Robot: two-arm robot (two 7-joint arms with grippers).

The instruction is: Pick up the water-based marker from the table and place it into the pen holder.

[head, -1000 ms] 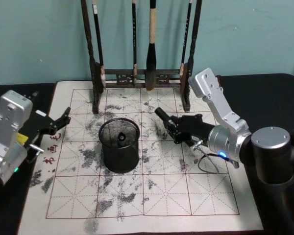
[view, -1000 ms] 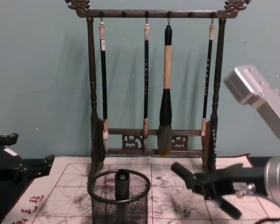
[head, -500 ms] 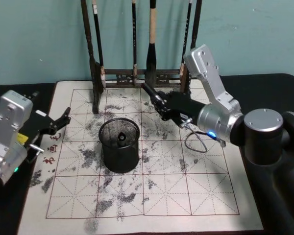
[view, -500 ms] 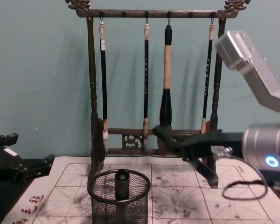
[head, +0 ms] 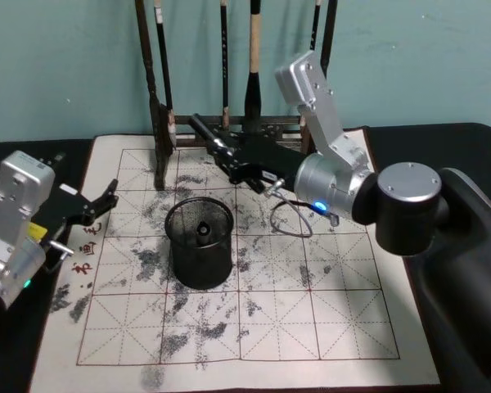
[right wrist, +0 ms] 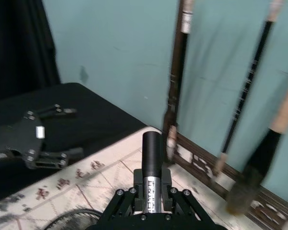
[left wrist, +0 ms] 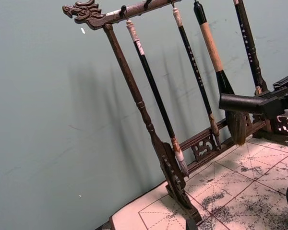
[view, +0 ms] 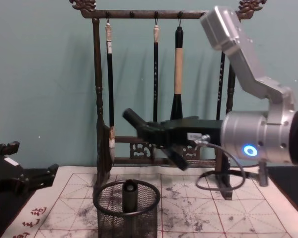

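A black water-based marker (head: 211,136) is clamped in my right gripper (head: 233,160) and pokes out slanting up toward the left. It hangs in the air above and just behind the pen holder (head: 200,242), a black wire-mesh cup on the paper. In the chest view the marker (view: 134,119) floats well over the holder's rim (view: 126,204). Another black marker (view: 129,194) stands inside the cup. My left gripper (head: 105,201) rests open at the paper's left edge, holding nothing.
A tall dark wooden brush rack (head: 240,124) with several hanging brushes stands right behind the raised marker. An ink-stained grid paper (head: 311,327) covers the black table. A loose cable loop (head: 290,219) hangs under the right wrist.
My right arm has swung left and upward with the marker, from the right of the pen holder to above and behind it. The left arm has stayed put.
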